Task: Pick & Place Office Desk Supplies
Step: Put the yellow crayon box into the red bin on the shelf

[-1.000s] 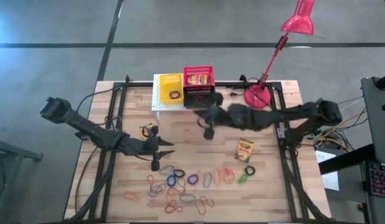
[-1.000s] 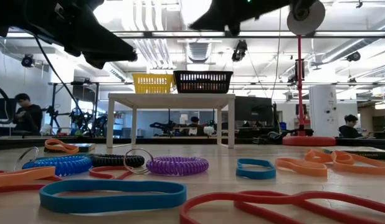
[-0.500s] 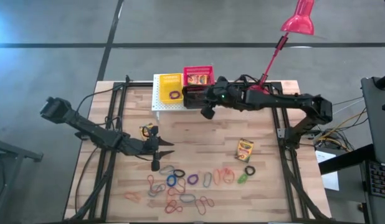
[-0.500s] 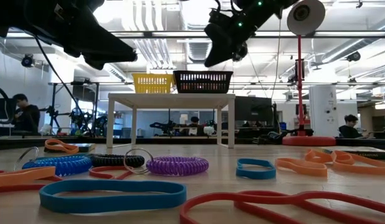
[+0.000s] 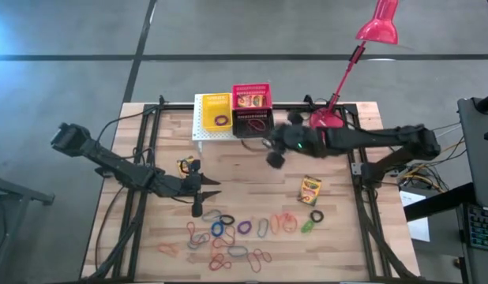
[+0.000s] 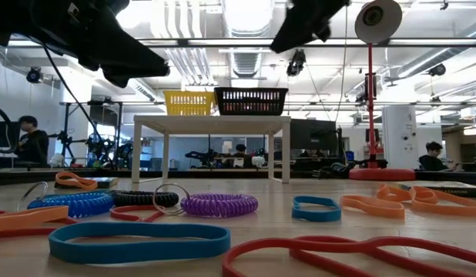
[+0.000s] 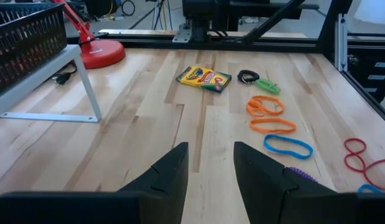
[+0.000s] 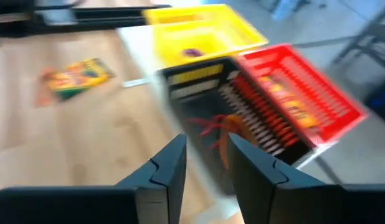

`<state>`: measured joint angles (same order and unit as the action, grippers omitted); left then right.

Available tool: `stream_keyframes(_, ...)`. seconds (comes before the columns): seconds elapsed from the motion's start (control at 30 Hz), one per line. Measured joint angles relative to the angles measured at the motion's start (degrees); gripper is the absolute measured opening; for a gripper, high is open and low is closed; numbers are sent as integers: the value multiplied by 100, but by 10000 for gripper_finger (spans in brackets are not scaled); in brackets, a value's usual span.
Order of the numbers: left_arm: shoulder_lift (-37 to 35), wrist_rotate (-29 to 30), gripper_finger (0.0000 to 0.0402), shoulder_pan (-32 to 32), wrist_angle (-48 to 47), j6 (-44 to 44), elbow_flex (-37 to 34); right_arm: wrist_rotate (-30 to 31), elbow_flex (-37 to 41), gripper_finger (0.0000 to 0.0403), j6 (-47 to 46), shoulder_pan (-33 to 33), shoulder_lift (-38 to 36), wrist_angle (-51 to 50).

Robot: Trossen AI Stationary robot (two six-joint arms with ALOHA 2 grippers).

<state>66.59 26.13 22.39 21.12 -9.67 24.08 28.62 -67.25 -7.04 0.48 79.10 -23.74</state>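
right gripper [image 5: 274, 157] withdrew from black basket [image 5: 252, 124], fingers apart, orange loop [image 8: 233, 129] inside.

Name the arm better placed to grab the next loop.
Left, probably. The left gripper hangs open just beside the loops on the table, holding nothing. The right gripper is farther off, near the black basket.

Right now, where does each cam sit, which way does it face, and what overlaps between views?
High: overhead, straight down on the table; both arms, left gripper, right gripper.
Low: table-top height, level across the loops toward the baskets; arms show dark overhead.
Left wrist: past its own open fingers toward the crayon box and lamp base.
Right wrist: past its own parted fingers into the black basket.
Shared: yellow basket in high, low and right wrist.
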Motion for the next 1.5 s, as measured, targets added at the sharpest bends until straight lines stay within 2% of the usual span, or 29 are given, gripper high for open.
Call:
stream_keyframes(0.2, 2, 0, 131, 0, 0, 0, 0, 20, 908, 86, -952, 1109, -545, -8)
stream_keyframes(0.33, 2, 2, 131, -2, 1, 2, 0, 304, 1694, 72, -1856, 1651, -891, -68)
stream_keyframes(0.43, 2, 0, 131, -4, 2, 2, 0, 258, 2269, 62, -2932, 1874, -1129, -278)
stream_keyframes(0.6, 2, 1, 131, -18, 2, 7, 0, -195, 3122, 48, -4810, 2025, -1237, -586)
stream_keyframes(0.77, 4, 2, 131, -48, 17, 17, 0, -468, 3654, 30, -5636, 2134, -927, -588)
stream_keyframes(0.93, 6, 2, 131, -63, 48, 17, 0, -492, 3749, 11, -6001, 2141, -546, -566)
stream_keyframes(1.13, 6, 2, 131, -81, 103, 17, 0, -782, 3511, 9, -6073, 2137, 58, -404)
stream_keyframes(1.23, 4, 2, 131, -79, 172, 17, 0, -785, 3267, 9, -5833, 2121, 492, 166)
stream_keyframes(1.33, 4, 2, 131, -81, 214, 16, 0, -880, 2923, 8, -5239, 2071, 1078, 1172)
stream_keyframes(1.5, 4, 2, 131, -98, 261, 24, 0, -813, 1956, 8, -4686, 1698, 2370, 2337)
